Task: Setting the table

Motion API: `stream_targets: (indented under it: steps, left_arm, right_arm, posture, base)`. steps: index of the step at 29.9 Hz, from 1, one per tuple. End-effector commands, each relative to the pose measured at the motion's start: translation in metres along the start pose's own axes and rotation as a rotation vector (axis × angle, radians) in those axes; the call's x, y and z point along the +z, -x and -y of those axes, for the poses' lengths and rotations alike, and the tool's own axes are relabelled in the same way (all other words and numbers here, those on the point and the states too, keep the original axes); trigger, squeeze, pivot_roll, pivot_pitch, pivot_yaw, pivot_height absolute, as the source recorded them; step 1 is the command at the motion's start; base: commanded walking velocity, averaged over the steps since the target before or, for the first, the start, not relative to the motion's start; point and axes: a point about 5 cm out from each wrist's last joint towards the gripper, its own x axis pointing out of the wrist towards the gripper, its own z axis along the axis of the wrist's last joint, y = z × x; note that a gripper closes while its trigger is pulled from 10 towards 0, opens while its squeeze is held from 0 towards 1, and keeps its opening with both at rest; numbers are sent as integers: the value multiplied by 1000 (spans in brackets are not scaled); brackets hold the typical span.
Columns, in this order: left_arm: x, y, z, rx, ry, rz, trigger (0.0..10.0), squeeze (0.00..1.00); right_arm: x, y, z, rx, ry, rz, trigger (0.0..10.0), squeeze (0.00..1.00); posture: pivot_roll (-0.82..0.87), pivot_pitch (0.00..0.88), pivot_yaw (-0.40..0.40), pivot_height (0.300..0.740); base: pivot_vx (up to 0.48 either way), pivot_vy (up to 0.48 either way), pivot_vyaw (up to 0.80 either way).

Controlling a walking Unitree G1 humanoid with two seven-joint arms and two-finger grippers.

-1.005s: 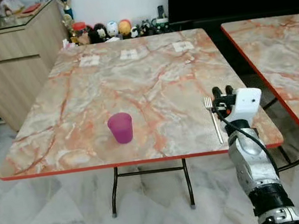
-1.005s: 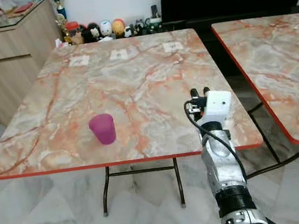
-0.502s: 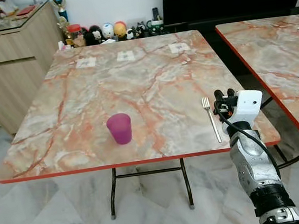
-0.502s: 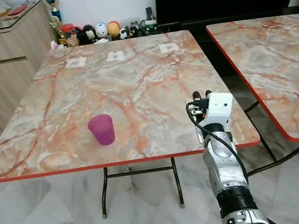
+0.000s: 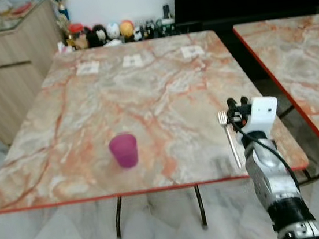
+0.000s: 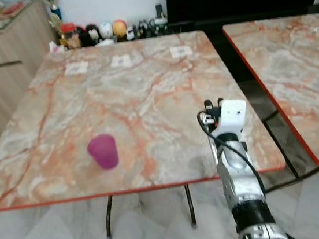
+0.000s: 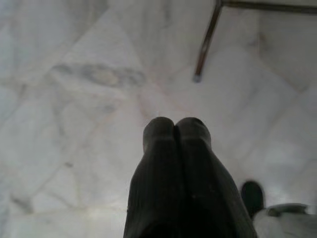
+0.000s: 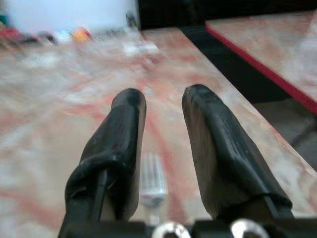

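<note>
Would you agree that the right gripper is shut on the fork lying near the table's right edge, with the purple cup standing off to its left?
Not quite: the right gripper is open, and the fork lies free on the table beneath it, as the right wrist view shows. The purple cup does stand off to its left.

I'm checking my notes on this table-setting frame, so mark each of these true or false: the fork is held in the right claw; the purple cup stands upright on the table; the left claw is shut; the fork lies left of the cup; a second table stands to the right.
1. The fork is held in the right claw. False: the fork lies flat on the table, and the right claw is open above it.
2. The purple cup stands upright. True.
3. The left claw is shut. True; it points at the floor.
4. The fork lies left of the cup. False: it lies to its right, near the table's right edge.
5. A second table stands to the right. True.
</note>
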Motion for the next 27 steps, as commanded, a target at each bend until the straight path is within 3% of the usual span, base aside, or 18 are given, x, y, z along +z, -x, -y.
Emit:
stream_targets:
  steps: [1,5,7,12,13,14,15,17,27]
  left_arm:
    - [-7,3,-8,20,-5,-28,10000,0]
    - [-8,3,-8,21,-6,-31,10000,0]
    - [-9,4,-8,20,-8,-33,10000,0]
    - [-9,4,-9,18,-14,-37,10000,0]
    - [-9,4,-8,17,-16,-36,10000,0]
    - [-9,4,-8,16,-17,-35,10000,0]
    - [-9,4,-8,16,-17,-35,10000,0]
    - [-8,3,-8,13,-21,-34,10000,0]
    - [-3,1,-6,8,-26,-23,10000,0]
  right_arm:
    - [-3,-1,-10,43,3,-29,10000,0]
    - [-6,1,-13,66,4,-53,10000,0]
    - [-9,4,-14,65,0,-73,10000,1000]
    - [-19,14,-7,-38,14,-191,10000,1000]
    - [-20,17,-5,-47,1,-194,10000,925]
    - [-21,18,-4,-51,5,-199,10000,373]
    - [-21,18,-4,-51,5,-199,10000,373]
    - [-26,21,0,-73,14,-232,10000,0]
    - [-31,19,9,-133,-2,-328,10000,0]
  posture:
    - [20,32,42,740]
    - [20,29,40,740]
    - [21,25,39,740]
    - [13,6,36,740]
    - [12,3,36,740]
    - [12,3,36,740]
    - [12,3,36,740]
    - [8,0,40,740]
    - [9,22,40,740]
  base:
    - [0,0,0]
    - [0,0,0]
    - [0,0,0]
    - [0,0,0]
    - [0,0,0]
    - [0,0,0]
    - [0,0,0]
    - [0,0,0]
    - [0,0,0]
